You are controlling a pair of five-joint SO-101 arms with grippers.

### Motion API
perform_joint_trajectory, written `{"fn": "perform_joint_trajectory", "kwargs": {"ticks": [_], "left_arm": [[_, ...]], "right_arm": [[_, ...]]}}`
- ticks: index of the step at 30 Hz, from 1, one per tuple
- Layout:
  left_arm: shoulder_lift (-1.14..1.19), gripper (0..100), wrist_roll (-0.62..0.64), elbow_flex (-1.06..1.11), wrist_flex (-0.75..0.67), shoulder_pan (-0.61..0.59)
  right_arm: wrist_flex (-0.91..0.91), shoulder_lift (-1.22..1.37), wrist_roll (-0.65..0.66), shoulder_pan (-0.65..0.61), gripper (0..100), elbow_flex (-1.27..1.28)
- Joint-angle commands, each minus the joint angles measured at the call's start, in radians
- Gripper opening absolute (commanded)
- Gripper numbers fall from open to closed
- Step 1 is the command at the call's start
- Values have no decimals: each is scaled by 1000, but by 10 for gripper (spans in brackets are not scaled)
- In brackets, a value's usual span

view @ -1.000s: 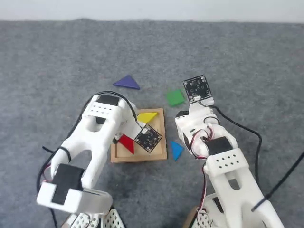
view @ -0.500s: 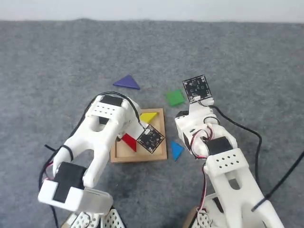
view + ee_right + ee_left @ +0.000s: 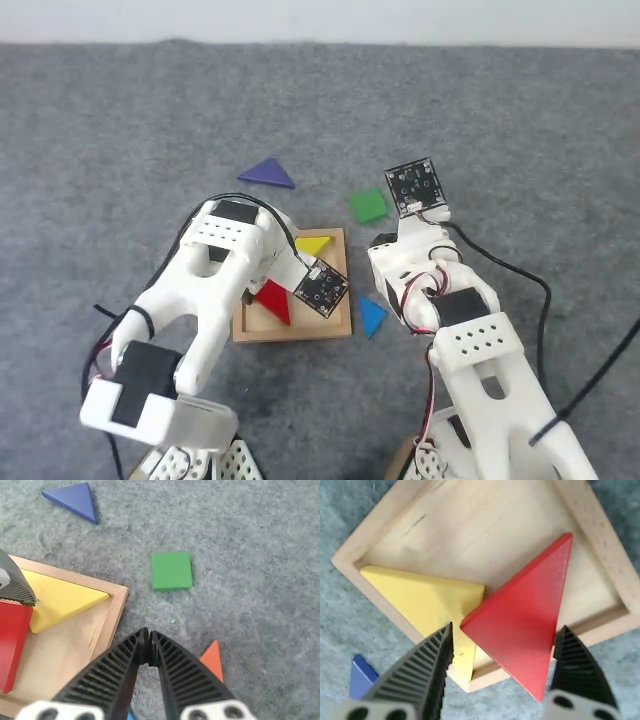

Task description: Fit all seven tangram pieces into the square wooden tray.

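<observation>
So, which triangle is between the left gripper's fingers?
The red triangle: the left gripper clasps it, one corner over the tray rim. The yellow one lies flat in the tray, free of the gripper.

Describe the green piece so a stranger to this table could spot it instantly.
Find the square wooden tray on the grey carpet. Just past its far right corner, outside it, the green piece lies flat. It is the only green one and the only square; the yellow triangle and dark blue triangle nearby have three sides.
</observation>
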Motion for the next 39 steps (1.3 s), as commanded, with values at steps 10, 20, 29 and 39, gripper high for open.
{"fn": "perform_joint_trajectory", "kwargs": {"ticks": [10, 20, 29, 39], "left_arm": [[-115, 309, 68, -266, 334, -74], [-390, 250, 227, -197, 554, -273], [-440, 31, 824, 151, 322, -341], [-437, 29, 1452, 314, -15, -279]], "right_arm": [[-12, -44, -9, 7, 9, -80], [-8, -44, -9, 2, 7, -80], [33, -44, -29, 2, 6, -83], [35, -42, -55, 4, 6, -86]]}}
